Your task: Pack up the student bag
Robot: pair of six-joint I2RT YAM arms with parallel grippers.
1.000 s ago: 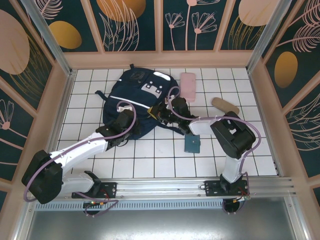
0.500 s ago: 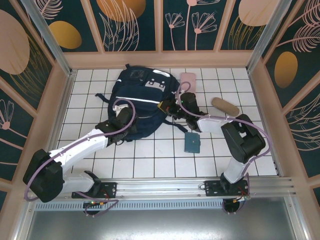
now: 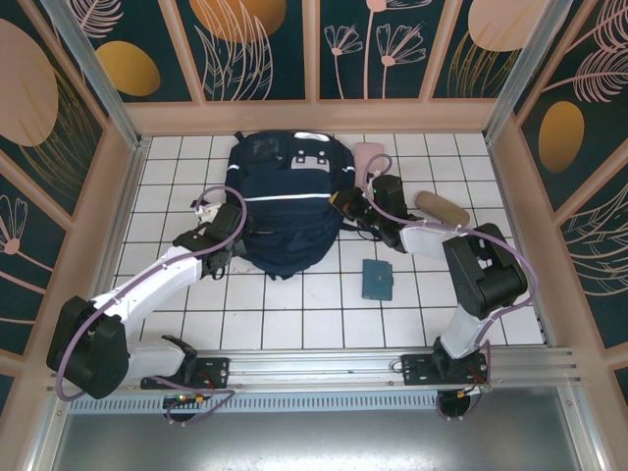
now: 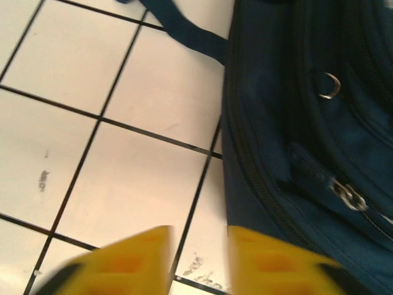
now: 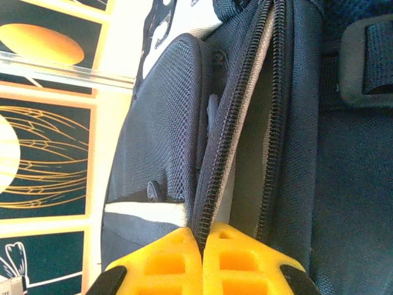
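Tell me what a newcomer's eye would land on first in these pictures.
The big navy student bag dominates, lying flat at the far middle of the white tiled table. The right tool pinches the bag's open zipper edge on its right side, while the left tool hangs open over the tiles at its left edge. A small teal item lies alone nearer the arms.

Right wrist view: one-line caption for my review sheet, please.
Right gripper shut on the zipper edge of the navy student bag, the zip opening gaping.
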